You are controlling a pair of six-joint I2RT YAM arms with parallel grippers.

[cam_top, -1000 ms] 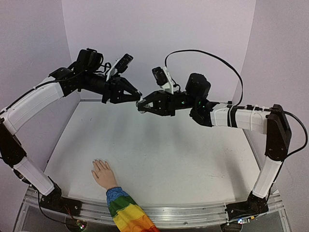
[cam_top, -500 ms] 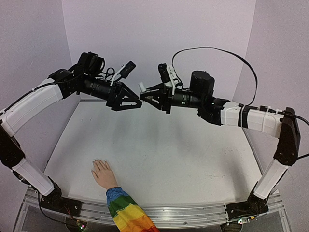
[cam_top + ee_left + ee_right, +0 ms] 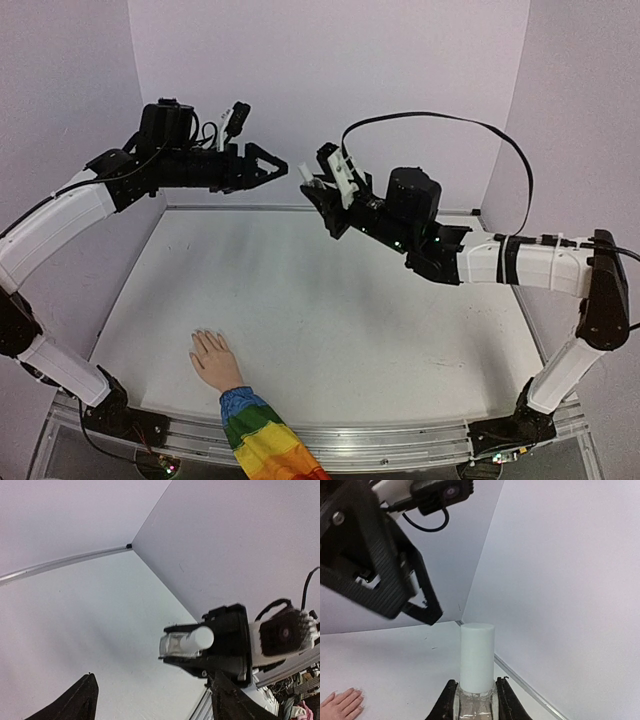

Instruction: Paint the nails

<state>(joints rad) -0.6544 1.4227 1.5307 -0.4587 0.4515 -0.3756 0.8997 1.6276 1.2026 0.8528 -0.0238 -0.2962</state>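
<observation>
**Above the white tabletop (image 3: 350, 320), two raised grippers**

High up, the left gripper (image 3: 272, 167) gapes empty, facing the right gripper (image 3: 312, 188). Near the front-left edge lies a rainbow-striped sleeve (image 3: 262, 442) ending in a skin-coloured mannequin hand (image 3: 214, 362). The right gripper clamps a small clear white-capped bottle (image 3: 476, 670). Tiny pale nails (image 3: 204, 333) point toward the back wall.

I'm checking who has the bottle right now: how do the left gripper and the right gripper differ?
The left gripper has its jaws open and empty; the right gripper has its jaws shut on a small clear bottle with a white cylindrical cap. The left gripper points about level; the right gripper tilts upward, cap leading. Both hang high over the white table, tips facing each other, apart.
</observation>
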